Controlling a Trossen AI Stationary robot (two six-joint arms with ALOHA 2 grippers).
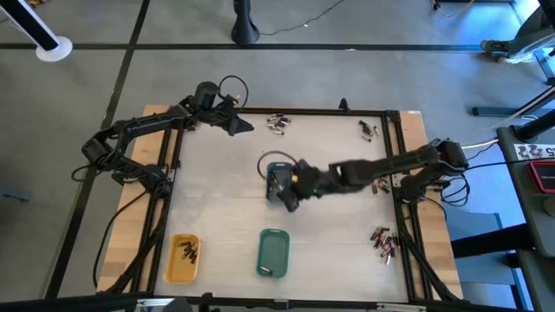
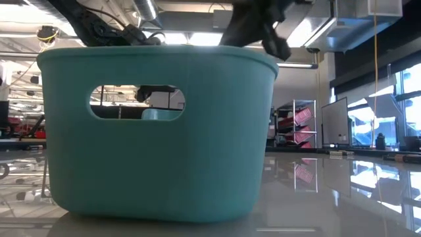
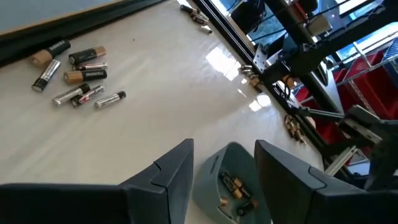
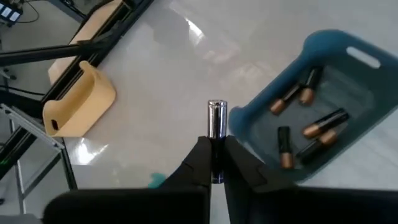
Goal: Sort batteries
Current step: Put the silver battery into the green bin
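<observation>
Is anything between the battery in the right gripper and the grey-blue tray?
Nothing visible. The right gripper is shut on a silvery battery right beside the grey-blue tray, whose rim is clear; a few batteries already lie inside.

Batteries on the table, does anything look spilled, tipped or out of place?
Nothing stands out. Loose batteries lie in small piles awaiting sorting; the blue tray sits upright with some inside, and the right gripper holds a silvery battery beside it.

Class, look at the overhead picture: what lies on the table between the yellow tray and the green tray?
Nothing: in the high view the tabletop between the yellow tray and the green tray is bare.
</observation>
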